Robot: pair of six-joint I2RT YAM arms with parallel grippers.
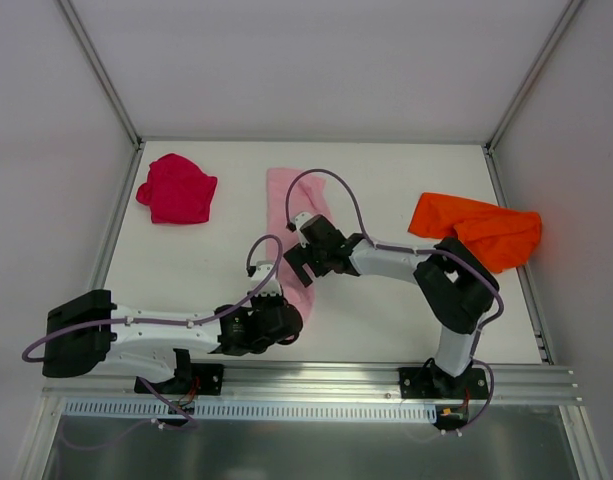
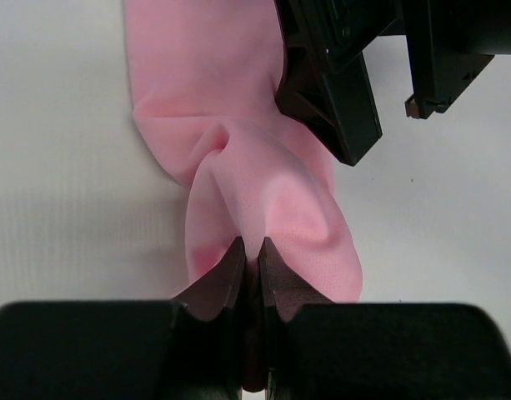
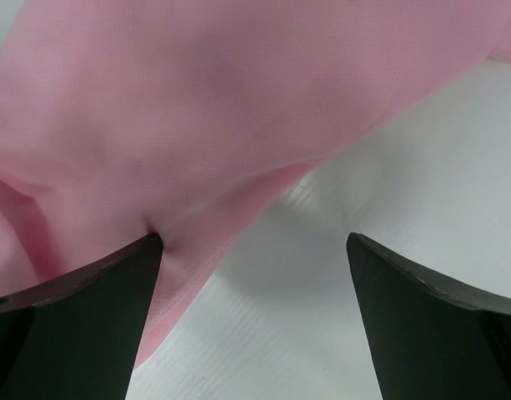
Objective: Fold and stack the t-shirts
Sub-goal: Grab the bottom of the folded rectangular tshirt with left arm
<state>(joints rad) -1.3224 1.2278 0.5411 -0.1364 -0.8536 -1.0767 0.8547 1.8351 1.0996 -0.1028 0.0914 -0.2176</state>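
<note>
Pink t-shirt (image 1: 278,195) lies as a long strip down the middle of the desk (image 1: 366,320), its near end bunched up. The left pincer (image 2: 248,254) is clamped tight on that near end: a fold of pink cloth is pinched between its 2 fingers and puckers just ahead of them. The right pincer (image 3: 255,250) stands wide and holds nothing. 1 finger touches the edge of the pink cloth, the other is over bare desk, just beyond the left pincer. The left arm runs low along the near edge, reaching right to the middle. The right arm is bent at the elbow, its forearm reaching left across the desk. Red t-shirt (image 1: 178,190) sits crumpled far left, orange t-shirt (image 1: 481,228) crumpled far right, both apart from the pincers.
</note>
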